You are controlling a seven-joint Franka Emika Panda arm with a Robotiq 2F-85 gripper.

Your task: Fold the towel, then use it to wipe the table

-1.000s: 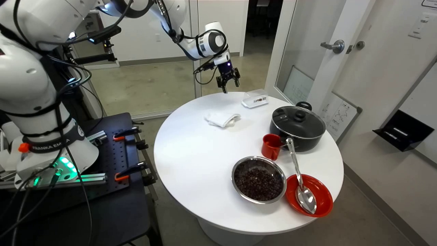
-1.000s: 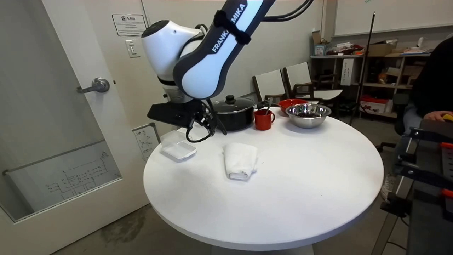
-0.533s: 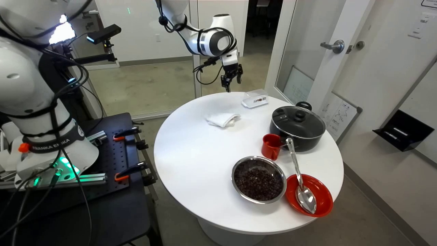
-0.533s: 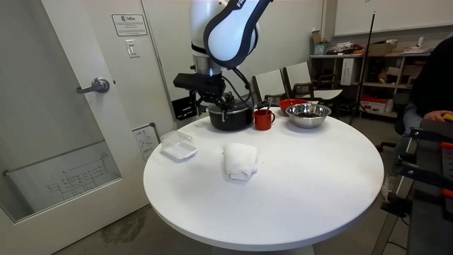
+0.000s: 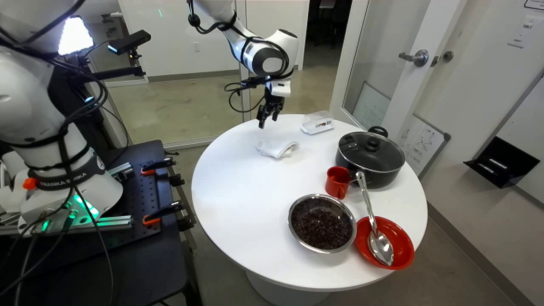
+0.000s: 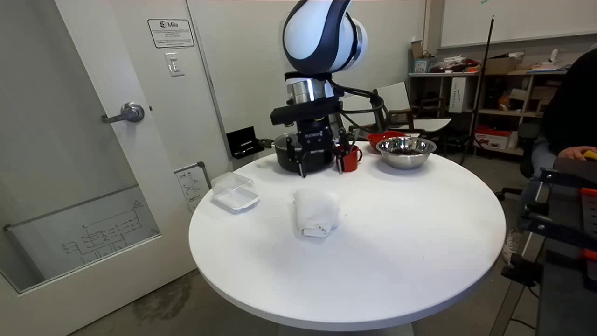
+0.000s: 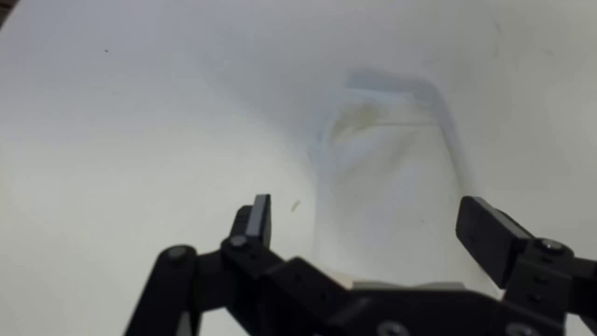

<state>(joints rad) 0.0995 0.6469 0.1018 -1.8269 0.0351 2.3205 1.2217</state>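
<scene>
1. Gripper point(image 7: 364, 212) hovers above the table point(image 6: 396, 256), jaws spread wide, holding nothing. Towel point(image 6: 317, 212) lies on the table top below it, and it already looks folded to me.
2. Biggest risk imo: pinching too high. If the jaws only catch the top layer, the fold probably peels apart on the lift.
3. Too low is bad too, fingertips could jam into the table. It's white cloth on a white top with faint edges in the wrist view, so height's easy to misjudge.
4. Towel looks off-centre, nearer the right-hand finger point(image 7: 489, 242) in the wrist view. Straight down might plant that finger on the cloth.
5. For the wipe: see-through plastic box point(image 6: 235, 193) sits near the table's edge and is probably light, so a wide sweep could shove it off.
6. Black pot point(image 5: 369, 159), red mug point(image 5: 337, 182), steel bowl point(image 6: 406, 161) of small dark bits and red dish point(image 5: 406, 248) box in another side. The spoon point(image 5: 381, 248) pokes out of the dish, easy to snag. Can't tell if its handle touches the mug.
</scene>
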